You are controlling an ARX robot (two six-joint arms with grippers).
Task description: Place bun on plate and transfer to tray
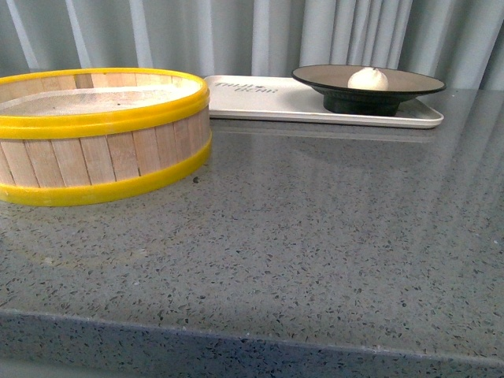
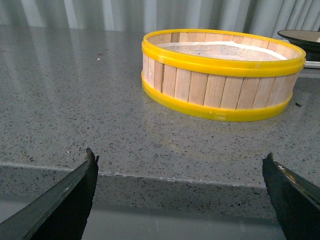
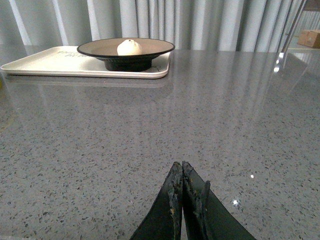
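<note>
at the far edge of the grey speckled counter [image 1: 315, 236], the tray [image 1: 260, 101] lies flat and long in front of a pale curtain [image 1: 236, 31], its dark lettering toward the left end. the plate [image 1: 409, 83] stands on the tray's right end, its black foot inside the low rim, and the bun [image 1: 368, 78] sits near the middle of the plate's tan inside. to the left, the yellow-rimmed wooden steamer basket [image 1: 102, 150] rests on the counter, its far right side just beside the tray's left end (whether they touch cannot be told). the broad middle and near part of the counter is open surface down to its front edge.

in the left wrist view, the left end effector [image 2: 180, 200] is released, its two dark fingers [image 2: 65, 205] spread wide, hanging at the counter's front edge, well short of the basket. in the right wrist view, the right end effector [image 3: 182, 200] is clenched on nothing, fingertips pressed together above bare counter, well apart from the tray.
</note>
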